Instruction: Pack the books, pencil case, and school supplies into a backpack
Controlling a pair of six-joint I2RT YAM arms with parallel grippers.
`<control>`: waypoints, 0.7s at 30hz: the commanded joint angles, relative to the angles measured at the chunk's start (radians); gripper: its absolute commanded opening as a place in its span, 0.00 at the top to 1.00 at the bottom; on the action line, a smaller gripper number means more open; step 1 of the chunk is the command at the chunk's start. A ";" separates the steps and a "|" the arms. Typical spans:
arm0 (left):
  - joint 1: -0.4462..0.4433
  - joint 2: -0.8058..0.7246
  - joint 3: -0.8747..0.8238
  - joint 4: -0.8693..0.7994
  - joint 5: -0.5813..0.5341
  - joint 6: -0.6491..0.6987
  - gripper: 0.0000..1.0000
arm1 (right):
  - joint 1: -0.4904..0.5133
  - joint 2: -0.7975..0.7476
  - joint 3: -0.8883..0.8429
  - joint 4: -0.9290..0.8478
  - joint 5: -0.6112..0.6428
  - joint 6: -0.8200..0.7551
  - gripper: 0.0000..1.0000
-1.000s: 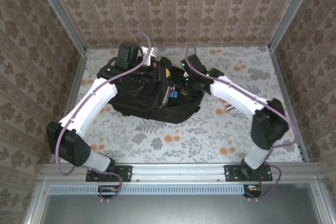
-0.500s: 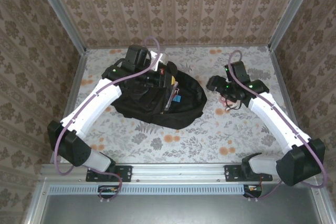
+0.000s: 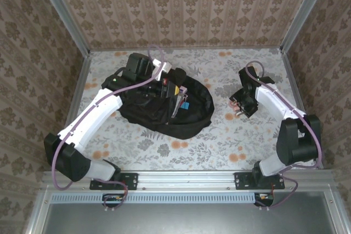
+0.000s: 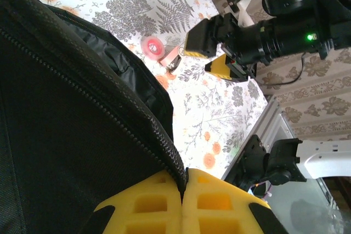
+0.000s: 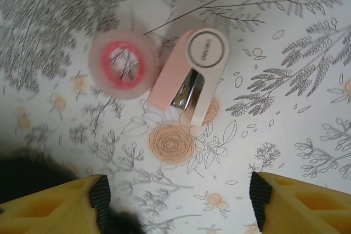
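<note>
The black backpack (image 3: 164, 105) lies open, its zip edge pinched tight in the left gripper (image 4: 184, 189). To its right, the right gripper (image 5: 178, 193) hangs wide and empty. The pink stapler (image 5: 192, 75) lies just ahead, long axis tilted away from it, with the tape roll (image 5: 123, 65) beside it.

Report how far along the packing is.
Done: coloured items already lie inside the open backpack. In hand: the left hand pinches the backpack's zip edge; the right hand, open, hovers over the tape roll and pink stapler. Left: both lie on the table, unpacked.
</note>
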 commanded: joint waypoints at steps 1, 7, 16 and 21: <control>0.001 -0.036 -0.011 0.020 0.037 0.044 1.00 | -0.024 0.009 -0.015 0.023 -0.016 0.189 0.24; 0.002 -0.050 -0.014 0.027 0.046 0.049 1.00 | -0.056 0.100 -0.010 0.079 -0.007 0.304 0.22; 0.007 -0.054 -0.019 0.043 0.064 0.041 1.00 | -0.087 0.171 -0.062 0.185 0.016 0.385 0.25; 0.007 -0.053 -0.023 0.053 0.075 0.036 1.00 | -0.107 0.178 -0.083 0.224 0.024 0.391 0.27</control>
